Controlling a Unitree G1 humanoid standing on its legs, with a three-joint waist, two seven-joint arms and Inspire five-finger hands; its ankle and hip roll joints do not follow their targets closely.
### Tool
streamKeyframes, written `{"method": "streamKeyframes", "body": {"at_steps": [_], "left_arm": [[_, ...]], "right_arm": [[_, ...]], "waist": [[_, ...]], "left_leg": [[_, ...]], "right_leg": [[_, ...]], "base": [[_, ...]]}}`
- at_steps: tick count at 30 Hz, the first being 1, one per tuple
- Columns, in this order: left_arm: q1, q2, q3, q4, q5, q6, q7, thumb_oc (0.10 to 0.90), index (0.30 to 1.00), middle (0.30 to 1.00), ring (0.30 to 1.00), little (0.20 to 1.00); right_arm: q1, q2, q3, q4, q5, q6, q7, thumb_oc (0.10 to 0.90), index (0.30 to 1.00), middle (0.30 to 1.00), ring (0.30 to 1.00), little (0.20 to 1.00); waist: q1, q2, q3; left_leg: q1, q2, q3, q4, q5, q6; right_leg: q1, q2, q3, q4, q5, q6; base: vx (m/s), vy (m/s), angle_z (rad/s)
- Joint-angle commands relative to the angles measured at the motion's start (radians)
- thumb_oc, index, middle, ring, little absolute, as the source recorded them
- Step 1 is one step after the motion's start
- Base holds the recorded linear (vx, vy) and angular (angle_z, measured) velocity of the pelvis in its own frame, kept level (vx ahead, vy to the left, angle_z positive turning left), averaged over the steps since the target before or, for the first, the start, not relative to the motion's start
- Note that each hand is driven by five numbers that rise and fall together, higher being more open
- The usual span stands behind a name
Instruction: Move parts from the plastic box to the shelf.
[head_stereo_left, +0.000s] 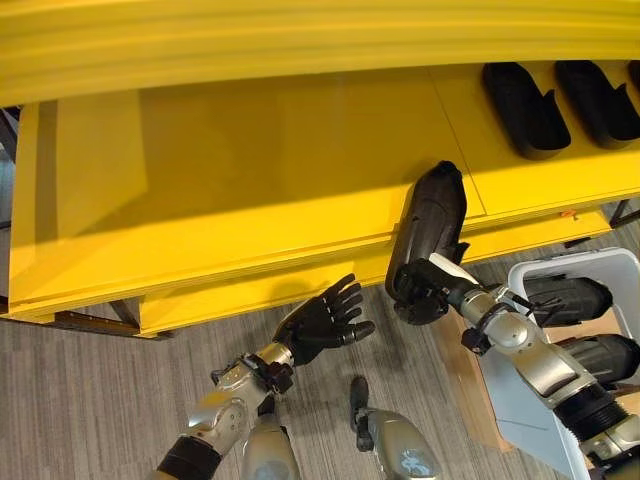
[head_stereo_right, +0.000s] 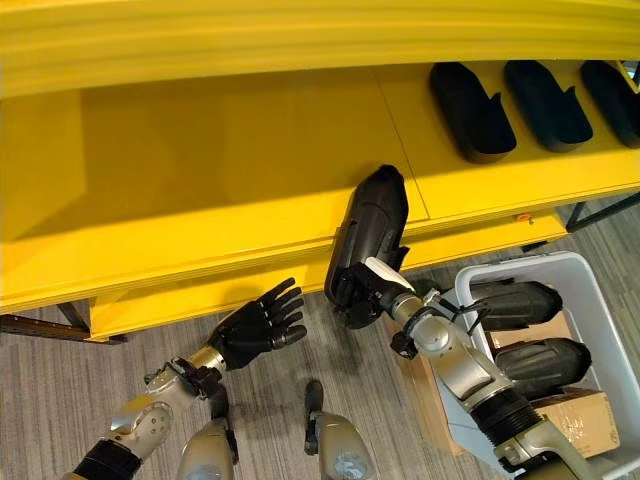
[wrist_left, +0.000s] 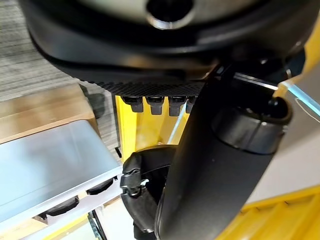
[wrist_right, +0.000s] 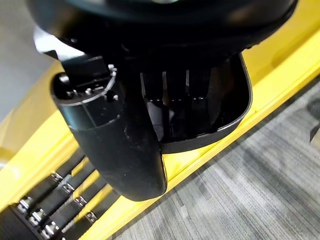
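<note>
Gripping a long black part (head_stereo_left: 430, 225) by its lower end, the right hand (head_stereo_left: 425, 290) is setting it onto the front edge of the yellow shelf (head_stereo_left: 250, 170), fingers curled round it in the right wrist view. About half of the part is held over the shelf board beyond the hand, while the gripped end is overhanging the front lip. Further along the shelf, past the hand and toward the robot's right, three similar black parts (head_stereo_right: 470, 110) are lying side by side at the back. Behind the right arm, a white plastic box (head_stereo_right: 585, 290) on the floor is holding at least two more parts (head_stereo_right: 515, 300).

The left hand (head_stereo_left: 325, 322) is hovering below the shelf edge, well to the left of the held part, fingers spread and relaxed, holding nothing.

Judging from the layout, the step in hand is placing, and doing it well likely means pushing the part further in so none of it is hanging over the lip before the fingers let go. Turning it to match the three already placed, and leaving a gap beside them, would keep the row tidy. Releasing too early could risk the part tipping off toward the floor.
</note>
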Motion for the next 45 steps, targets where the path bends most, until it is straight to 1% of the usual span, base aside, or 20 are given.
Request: {"method": "streamKeyframes", "body": {"at_steps": [1,2,3,5,6,8,11,13,15,16,17,19,21,22,29,32,34,40,41,45], "left_arm": [[-0.032,0.008,0.004,-0.136,-0.012,-0.01,-0.063,0.9,1.0,1.0,1.0,1.0],[-0.029,0.013,-0.002,-0.137,-0.013,0.008,-0.084,0.9,1.0,1.0,1.0,1.0],[-0.024,0.027,-0.013,-0.136,-0.015,0.027,-0.116,0.9,1.0,1.0,1.0,1.0],[-0.021,0.059,-0.015,-0.144,-0.021,0.042,-0.157,0.9,1.0,1.0,1.0,1.0],[-0.038,0.083,-0.014,-0.14,-0.025,0.013,-0.166,0.9,1.0,1.0,1.0,1.0],[-0.059,0.092,-0.01,-0.155,-0.025,0.015,-0.173,0.9,1.0,1.0,1.0,1.0],[-0.056,0.112,0.004,-0.167,-0.028,0.009,-0.169,0.9,1.0,1.0,1.0,1.0],[-0.047,0.121,0.014,-0.18,-0.032,0.024,-0.151,0.9,1.0,1.0,1.0,1.0],[-0.041,0.123,0.017,-0.184,-0.038,0.03,-0.148,0.9,1.0,1.0,1.0,1.0],[-0.03,0.132,0.026,-0.184,-0.032,0.043,-0.158,0.9,1.0,1.0,1.0,1.0],[-0.028,0.136,0.026,-0.186,-0.034,0.045,-0.16,0.9,1.0,1.0,1.0,1.0],[-0.017,0.151,0.033,-0.19,-0.025,0.066,-0.176,0.9,1.0,1.0,1.0,1.0],[-0.01,0.158,0.038,-0.19,-0.012,0.085,-0.19,0.9,1.0,1.0,1.0,1.0],[-0.008,0.163,0.036,-0.188,-0.007,0.086,-0.193,0.9,1.0,1.0,1.0,1.0],[0.002,0.188,0.042,-0.193,0.004,0.131,-0.229,0.9,1.0,1.0,1.0,1.0],[0.003,0.215,0.028,-0.19,0.007,0.15,-0.24,0.9,1.0,1.0,1.0,1.0],[0.0,0.221,0.027,-0.188,0.005,0.153,-0.239,0.9,1.0,1.0,1.0,1.0],[-0.01,0.234,0.02,-0.188,-0.001,0.154,-0.239,0.9,1.0,1.0,1.0,1.0],[-0.017,0.237,0.016,-0.19,-0.002,0.153,-0.237,0.9,1.0,1.0,1.0,1.0],[-0.029,0.241,0.01,-0.201,-0.014,0.156,-0.232,0.9,1.0,1.0,1.0,1.0]], "right_arm": [[-0.167,-0.049,-0.065,-0.099,-0.042,-0.101,-0.071,0.4,0.3,0.3,0.3,0.3],[-0.175,-0.072,-0.077,-0.11,-0.045,-0.072,-0.079,0.4,0.3,0.3,0.3,0.3],[-0.178,-0.105,-0.106,-0.128,-0.058,-0.028,-0.097,0.4,0.3,0.3,0.3,0.3],[-0.225,-0.15,-0.123,-0.106,-0.057,-0.01,-0.096,0.4,0.3,0.3,0.3,0.3],[-0.338,-0.198,-0.094,-0.061,-0.037,-0.011,-0.113,0.4,0.3,0.3,0.3,0.3],[-0.429,-0.223,-0.066,-0.036,-0.103,-0.018,-0.108,0.4,0.3,0.3,0.3,0.3],[-0.548,-0.253,-0.014,-0.006,-0.161,-0.048,-0.091,0.4,0.3,0.3,0.3,0.3],[-0.611,-0.297,0.019,-0.015,-0.157,-0.03,-0.079,0.4,0.3,0.3,0.3,0.3],[-0.626,-0.308,0.025,-0.016,-0.168,-0.024,-0.07,0.4,0.3,0.3,0.3,0.3],[-0.664,-0.331,0.041,-0.011,-0.212,-0.019,-0.048,0.4,0.3,0.3,0.3,0.3],[-0.677,-0.339,0.048,-0.001,-0.205,-0.02,-0.044,0.4,0.3,0.3,0.3,0.3],[-0.73,-0.358,0.083,0.04,-0.181,0.03,-0.016,0.4,0.3,0.3,0.3,0.3],[-0.768,-0.364,0.109,0.08,-0.136,0.083,-0.008,0.4,0.3,0.3,0.3,0.3],[-0.785,-0.362,0.119,0.103,-0.128,0.09,-0.006,0.4,0.3,0.3,0.3,0.3],[-0.874,-0.357,0.186,0.283,-0.105,0.089,0.046,0.4,0.3,0.3,0.3,0.3],[-0.923,-0.333,0.199,0.408,-0.043,0.104,0.03,0.4,0.3,0.3,0.3,0.3],[-0.941,-0.328,0.205,0.436,0.002,0.109,0.032,0.4,0.3,0.3,0.3,0.3],[-0.941,-0.276,0.194,0.503,0.083,0.102,0.081,0.4,0.3,0.3,0.3,0.3],[-0.941,-0.26,0.193,0.526,0.139,0.1,0.07,0.4,0.3,0.3,0.3,0.3],[-0.959,-0.227,0.205,0.559,0.114,0.064,0.095,0.4,0.3,0.3,0.3,0.3]], "waist": [[0.045,-0.036,-0.084],[0.042,-0.032,-0.084],[0.031,-0.028,-0.084],[0.027,-0.032,-0.077],[0.035,-0.042,-0.057],[0.046,-0.049,-0.034],[0.072,-0.074,-0.025],[0.082,-0.089,-0.029],[0.085,-0.093,-0.033],[0.094,-0.104,-0.043],[0.097,-0.108,-0.044],[0.111,-0.121,-0.05],[0.122,-0.128,-0.051],[0.127,-0.131,-0.051],[0.164,-0.142,-0.046],[0.185,-0.149,-0.041],[0.192,-0.148,-0.038],[0.21,-0.122,-0.011],[0.214,-0.115,-0.003],[0.221,-0.093,0.016]], "left_leg": [[-0.077,0.018,-0.061,0.122,-0.074,0.03],[-0.092,0.013,-0.089,0.13,-0.07,0.031],[-0.108,0.003,-0.126,0.136,-0.072,0.034],[-0.122,-0.002,-0.143,0.133,-0.077,0.028],[-0.146,0.008,-0.137,0.116,-0.068,0.016],[-0.164,0.029,-0.132,0.097,-0.045,0.003],[-0.168,0.06,-0.107,0.088,-0.031,-0.007],[-0.168,0.081,-0.104,0.089,-0.024,-0.015],[-0.167,0.087,-0.104,0.088,-0.022,-0.017],[-0.169,0.095,-0.104,0.086,-0.017,-0.021],[-0.171,0.096,-0.106,0.087,-0.015,-0.022],[-0.18,0.102,-0.114,0.085,-0.008,-0.027],[-0.184,0.107,-0.119,0.083,-0.003,-0.03],[-0.186,0.109,-0.121,0.083,-0.002,-0.032],[-0.208,0.123,-0.14,0.096,0.01,-0.043],[-0.216,0.133,-0.154,0.097,0.015,-0.05],[-0.224,0.134,-0.161,0.1,0.017,-0.052],[-0.256,0.121,-0.184,0.117,0.021,-0.052],[-0.265,0.116,-0.188,0.12,0.022,-0.051],[-0.287,0.101,-0.2,0.132,0.021,-0.047]], "right_leg": [[0.016,-0.075,0.043,0.082,-0.07,0.061],[0.01,-0.076,0.076,0.117,-0.085,0.068],[0.003,-0.075,0.134,0.132,-0.091,0.081],[-0.006,-0.059,0.172,0.106,-0.086,0.083],[-0.033,-0.049,0.174,0.056,-0.059,0.085],[-0.059,-0.05,0.15,0.04,-0.041,0.085],[-0.071,-0.051,0.096,0.023,-0.024,0.086],[-0.064,-0.043,0.077,0.029,-0.03,0.078],[-0.059,-0.04,0.072,0.032,-0.035,0.075],[-0.051,-0.034,0.065,0.034,-0.042,0.072],[-0.049,-0.033,0.064,0.033,-0.043,0.072],[-0.042,-0.027,0.056,0.032,-0.047,0.071],[-0.035,-0.021,0.049,0.033,-0.053,0.069],[-0.032,-0.02,0.046,0.032,-0.055,0.068],[-0.027,-0.001,0.019,0.059,-0.078,0.056],[-0.014,0.009,0.008,0.06,-0.087,0.055],[-0.013,0.011,0.002,0.065,-0.093,0.054],[-0.012,0.009,-0.005,0.081,-0.109,0.052],[-0.017,0.008,-0.006,0.083,-0.109,0.053],[-0.031,0.002,-0.002,0.094,-0.114,0.053]], "base": [[0.09,-0.102,0.05],[0.14,-0.172,0.34],[0.11,-0.176,0.68],[-0.14,-0.186,1.33],[-0.41,-0.177,0.98],[-0.36,-0.103,0.1],[-0.15,-0.087,-0.32],[-0.01,-0.112,-0.3],[0.05,-0.102,-0.05],[0.06,-0.145,0.02],[0.06,-0.181,0.06],[0.05,-0.166,0.04],[0.05,-0.152,-0.01],[0.03,-0.132,0.05],[0.03,-0.121,0.04],[0.05,-0.172,0.02],[0.03,-0.122,-0.02],[0.02,-0.043,0.06],[-0.03,-0.014,0.05],[-0.03,0.008,0.12]]}}
